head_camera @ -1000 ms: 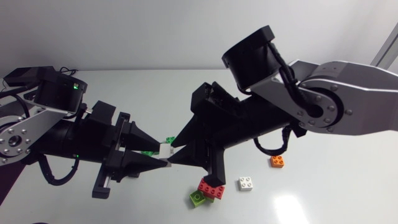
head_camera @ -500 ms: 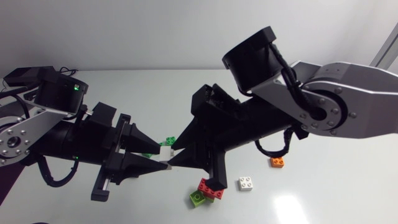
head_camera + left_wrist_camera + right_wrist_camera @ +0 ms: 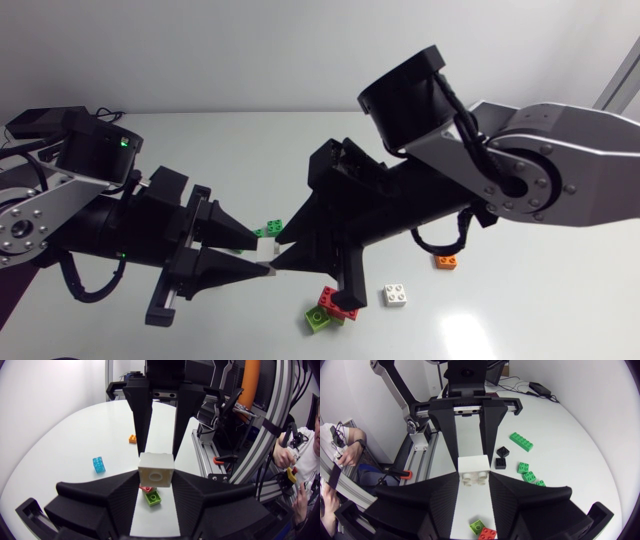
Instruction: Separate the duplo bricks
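Meeting tip to tip above the middle of the table (image 3: 540, 310), the left gripper (image 3: 156, 485) and the right gripper (image 3: 474, 483) both held one white duplo piece (image 3: 156, 467). In each wrist view that gripper's own fingers were closed to the width of the piece and pressed on two of its sides, while the other gripper's fingers gripped its far end. Whether the piece was one brick or two joined could not be told.

On the table below lay a small green brick (image 3: 267, 229), just under the fingertips. A red brick (image 3: 338, 299) sat on a lime brick (image 3: 318, 317) nearer the front. To their right was a loose white brick (image 3: 396, 295), and farther right an orange brick (image 3: 447, 261).

Compared with a second earlier, the left gripper's fingers had shifted slightly in the head view. The white patch between the tips was still plain. More of the small green brick showed. The right arm had hardly moved.
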### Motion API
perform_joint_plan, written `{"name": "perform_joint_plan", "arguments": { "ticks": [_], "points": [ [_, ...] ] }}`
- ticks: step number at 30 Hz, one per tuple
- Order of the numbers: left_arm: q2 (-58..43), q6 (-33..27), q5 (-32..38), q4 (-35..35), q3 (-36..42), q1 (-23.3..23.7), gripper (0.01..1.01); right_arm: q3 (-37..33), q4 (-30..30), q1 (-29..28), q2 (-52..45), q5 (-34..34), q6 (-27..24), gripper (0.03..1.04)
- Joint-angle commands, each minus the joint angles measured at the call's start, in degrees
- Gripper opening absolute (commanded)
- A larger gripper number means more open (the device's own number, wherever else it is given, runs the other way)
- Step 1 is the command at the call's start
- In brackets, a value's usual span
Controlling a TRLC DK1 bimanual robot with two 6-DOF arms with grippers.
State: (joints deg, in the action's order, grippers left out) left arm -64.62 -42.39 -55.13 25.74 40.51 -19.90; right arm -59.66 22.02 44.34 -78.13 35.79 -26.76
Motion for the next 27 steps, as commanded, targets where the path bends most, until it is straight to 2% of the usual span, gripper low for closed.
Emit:
{"name": "perform_joint_plan", "arguments": {
  "ticks": [1,4,7,27],
  "points": [
    [1.08,-0.85,-1.12,0.89,1.59,-0.58,0.536,1.39,-0.66,0.75,0.78,0.60,0.57,0.24],
    [1.51,-0.85,-1.12,1.25,1.50,-0.58,0.690,1.47,-0.66,0.75,0.87,0.60,0.57,0.24],
    [1.69,-0.85,-1.12,1.42,1.50,-0.58,0.787,1.47,-0.66,1.01,0.87,0.60,0.66,0.24],
    [4.15,-1.38,-1.03,3.18,1.32,1.09,0.803,1.74,0.48,1.45,2.01,-0.02,0.92,0.23]
  ]
}}
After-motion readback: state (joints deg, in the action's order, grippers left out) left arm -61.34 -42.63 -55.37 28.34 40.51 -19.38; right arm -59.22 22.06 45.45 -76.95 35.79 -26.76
